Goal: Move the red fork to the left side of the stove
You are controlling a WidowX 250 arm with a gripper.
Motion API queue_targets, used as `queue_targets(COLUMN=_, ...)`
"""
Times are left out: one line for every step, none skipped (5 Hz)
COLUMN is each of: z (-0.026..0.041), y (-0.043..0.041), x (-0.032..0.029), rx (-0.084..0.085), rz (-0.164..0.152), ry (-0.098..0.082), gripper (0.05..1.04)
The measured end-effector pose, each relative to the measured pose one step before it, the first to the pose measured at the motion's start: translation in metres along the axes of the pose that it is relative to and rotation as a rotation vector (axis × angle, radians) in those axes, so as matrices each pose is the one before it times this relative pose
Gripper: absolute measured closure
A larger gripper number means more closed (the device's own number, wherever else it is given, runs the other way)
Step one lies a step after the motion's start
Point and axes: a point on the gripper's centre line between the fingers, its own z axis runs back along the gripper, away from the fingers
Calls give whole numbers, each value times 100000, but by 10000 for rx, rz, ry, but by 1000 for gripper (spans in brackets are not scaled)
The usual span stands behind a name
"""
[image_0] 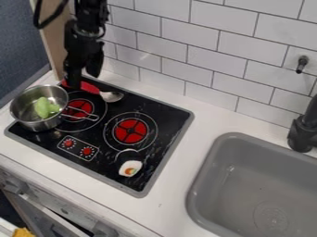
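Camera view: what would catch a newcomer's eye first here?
Probably the bright red burners against the black stovetop, and the shiny metal pot holding something light green at the stove's left edge. Next would come the black gripper, low over the stove's back left corner, right by the red-handled spoon.
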Motion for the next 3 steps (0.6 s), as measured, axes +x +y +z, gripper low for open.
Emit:
queue_targets(z=1576, y=208, x=251, rx=-430, rz=237, ry=-18, gripper=83)
queue_targets(z=2201, y=299, x=498, rx=-609, rz=156, ry=-247, gripper=83)
queue_targets(z=181, y=3, x=141, rx=-48, rz=19, ry=-33, gripper=83)
